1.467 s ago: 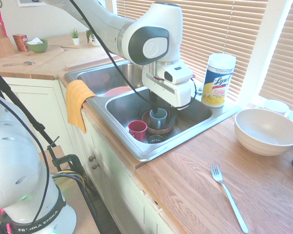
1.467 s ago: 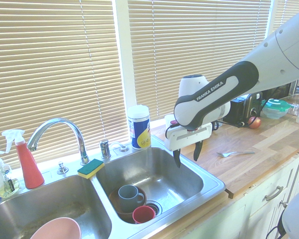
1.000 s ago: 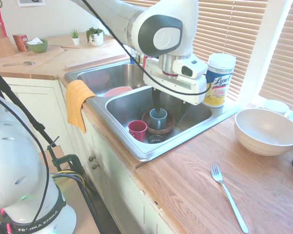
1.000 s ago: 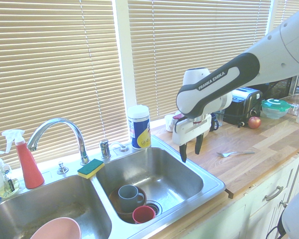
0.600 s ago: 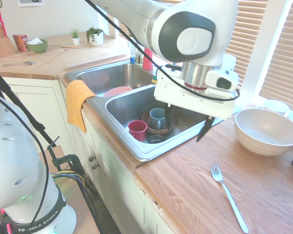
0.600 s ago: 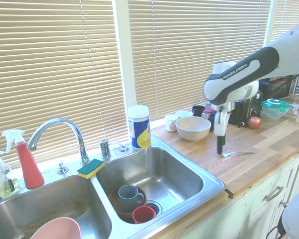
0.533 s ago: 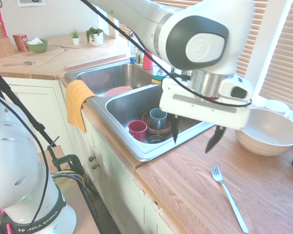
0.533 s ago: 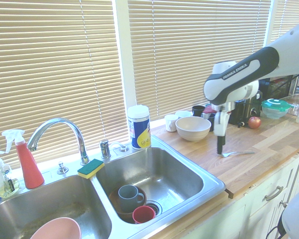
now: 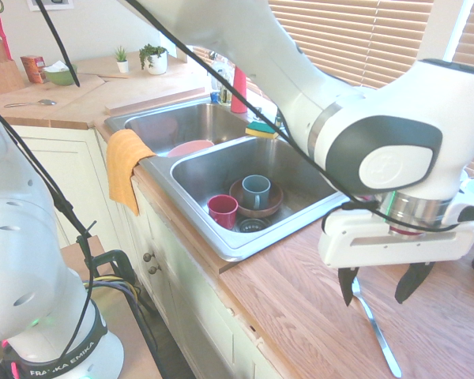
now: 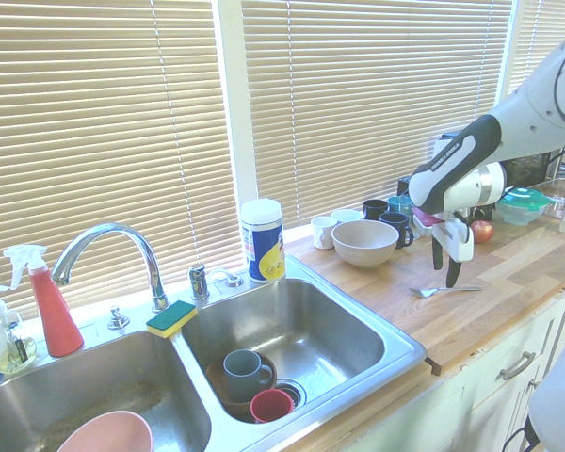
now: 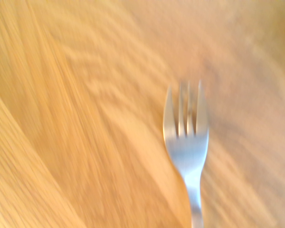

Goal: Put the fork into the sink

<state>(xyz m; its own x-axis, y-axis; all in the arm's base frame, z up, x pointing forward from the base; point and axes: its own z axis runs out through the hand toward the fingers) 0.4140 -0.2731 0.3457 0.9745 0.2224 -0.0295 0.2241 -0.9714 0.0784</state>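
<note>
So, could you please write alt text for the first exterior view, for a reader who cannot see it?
A white robot arm's open hand hangs well above a silver fork lying on a wooden counter. Beside it, a steel double sink holds a grey mug, a red cup and a brown bowl.

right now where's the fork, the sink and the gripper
fork (image 11: 186,149): wrist view, on the neck below the tines
sink (image 10: 400,348): second exterior view, on the right rim
gripper (image 9: 381,286): first exterior view, midway between the open fingertips
</note>
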